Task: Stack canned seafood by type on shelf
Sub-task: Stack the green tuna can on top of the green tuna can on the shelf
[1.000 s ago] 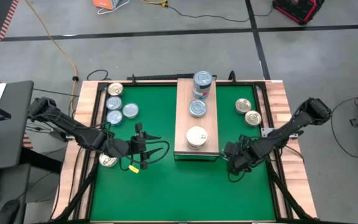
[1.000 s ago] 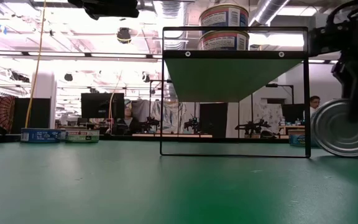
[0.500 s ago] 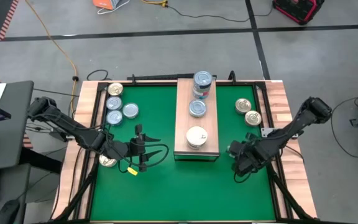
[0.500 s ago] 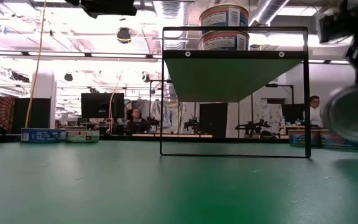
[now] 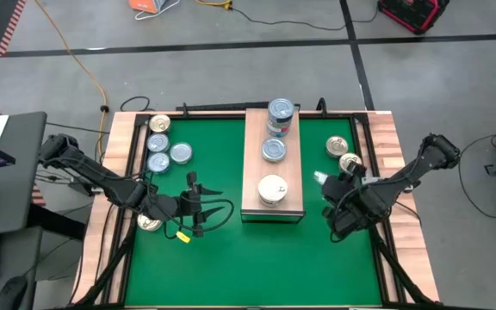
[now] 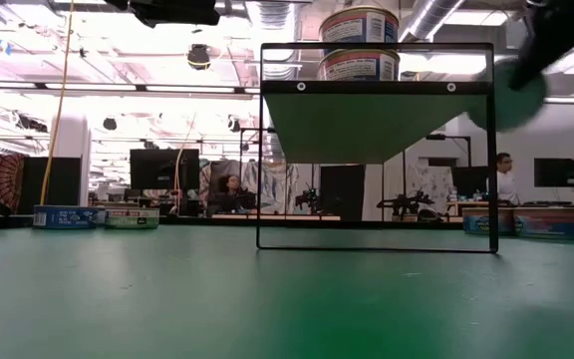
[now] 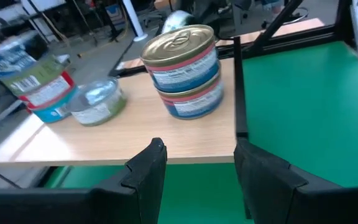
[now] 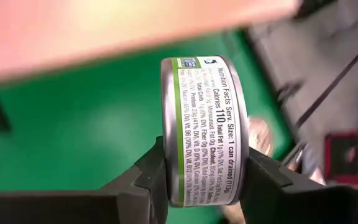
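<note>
The right gripper (image 8: 204,180) holds a can (image 8: 205,144) on edge between its fingers, above the green mat (image 5: 231,258) right of the shelf (image 5: 252,164). The left gripper (image 5: 198,207) waits left of the shelf, fingers spread and empty.

Long pale wood shelf (image 5: 253,164) standing mid-mat, running near to far. On top: a tall stack of mixed-label cans (image 5: 280,116) at the far end, a single silver-top can (image 5: 273,150) in the middle, a white-top stack (image 5: 272,189) at the near end. Three silver tops and one gold can (image 5: 159,124) clustered far left on the mat, another can (image 5: 149,223) near left. Two gold cans (image 5: 344,155) far right. One green-label can (image 8: 205,129) held on edge, off the mat, right of the shelf.
</note>
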Robot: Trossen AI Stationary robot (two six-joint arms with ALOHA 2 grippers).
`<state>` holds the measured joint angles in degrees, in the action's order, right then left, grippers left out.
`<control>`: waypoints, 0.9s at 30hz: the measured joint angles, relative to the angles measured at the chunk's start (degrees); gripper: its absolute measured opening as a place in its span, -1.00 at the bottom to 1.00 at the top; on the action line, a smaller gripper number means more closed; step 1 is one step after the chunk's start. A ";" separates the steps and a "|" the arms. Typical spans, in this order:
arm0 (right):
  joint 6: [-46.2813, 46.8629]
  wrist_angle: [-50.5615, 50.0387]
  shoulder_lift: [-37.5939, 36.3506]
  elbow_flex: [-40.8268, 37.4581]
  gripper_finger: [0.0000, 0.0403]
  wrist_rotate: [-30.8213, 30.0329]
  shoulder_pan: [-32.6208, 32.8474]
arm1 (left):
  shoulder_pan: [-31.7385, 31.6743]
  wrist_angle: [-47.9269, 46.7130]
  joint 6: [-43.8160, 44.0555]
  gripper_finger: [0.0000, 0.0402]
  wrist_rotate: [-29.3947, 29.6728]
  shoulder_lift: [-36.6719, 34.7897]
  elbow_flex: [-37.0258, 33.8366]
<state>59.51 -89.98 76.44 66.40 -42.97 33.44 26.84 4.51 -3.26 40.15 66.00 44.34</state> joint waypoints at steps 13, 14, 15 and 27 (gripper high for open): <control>-41.59 24.66 0.02 2.66 -0.16 -20.60 -10.93 | -20.22 9.34 -12.62 -0.10 -25.66 -0.04 -2.06; -47.45 29.25 0.02 2.66 -0.16 -20.43 -12.15 | -22.68 10.23 -13.08 -0.10 -28.77 -0.04 -2.08; -53.12 33.82 0.02 2.66 -0.16 -20.20 -13.34 | -25.05 10.98 -13.43 -0.10 -31.85 -0.04 -2.09; -94.64 59.27 2.42 2.66 -0.14 -6.16 -29.17 | -41.52 11.79 -15.06 -0.10 -53.93 0.86 -2.16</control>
<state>-35.14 -30.71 78.87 69.06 -49.13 4.27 -14.68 16.31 -18.32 -13.79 66.86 42.17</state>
